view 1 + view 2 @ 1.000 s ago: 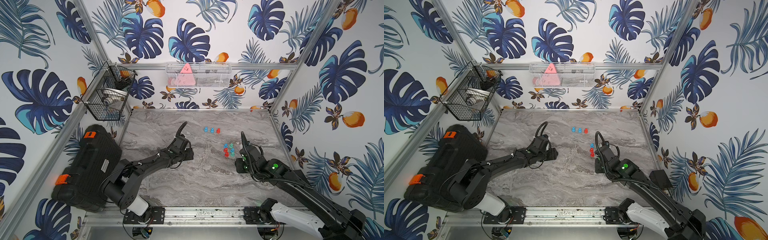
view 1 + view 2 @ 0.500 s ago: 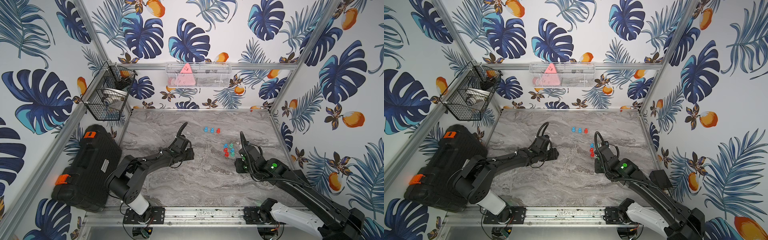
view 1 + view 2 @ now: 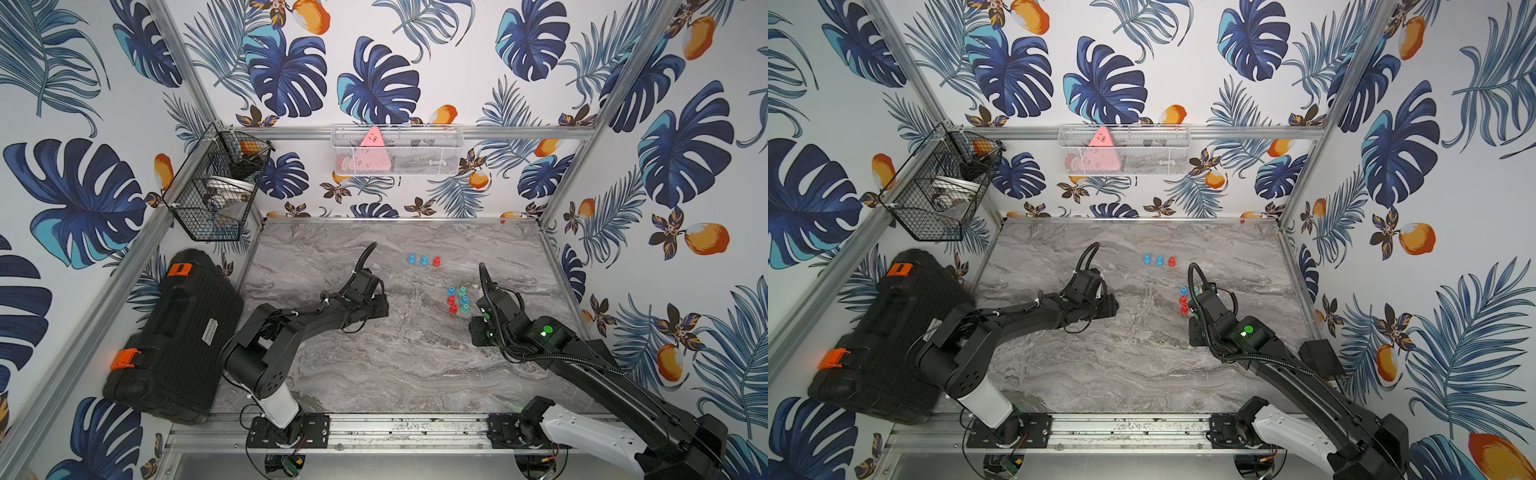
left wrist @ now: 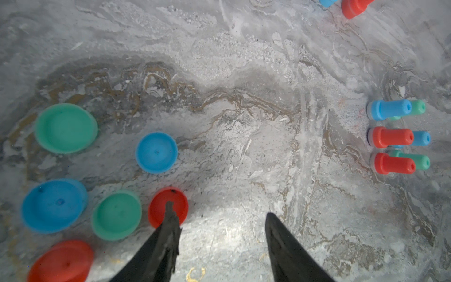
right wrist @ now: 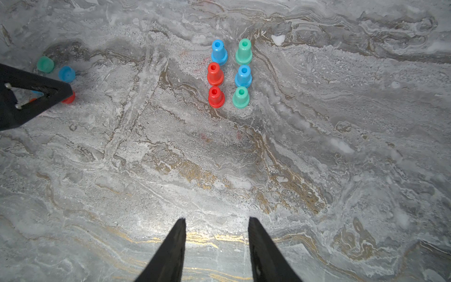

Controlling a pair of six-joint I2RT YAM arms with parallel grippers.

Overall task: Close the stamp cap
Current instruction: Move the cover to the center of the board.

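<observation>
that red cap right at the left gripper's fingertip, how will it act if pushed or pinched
The red cap looks like small hard plastic, so probably light and stiff. It lies flat and shallow on the smooth marble table, so a push likely slides it rather than tips it.

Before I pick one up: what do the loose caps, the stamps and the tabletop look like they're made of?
Loose caps: probably molded plastic with a smooth matte finish, judging by the uniform solid colour and thin, even rims.
Stamps: plastic of the same look, with a faint sheen on the barrels.
Tabletop: grey marble pattern with brown veins. I cannot tell whether it is stone or a printed laminate.
</observation>
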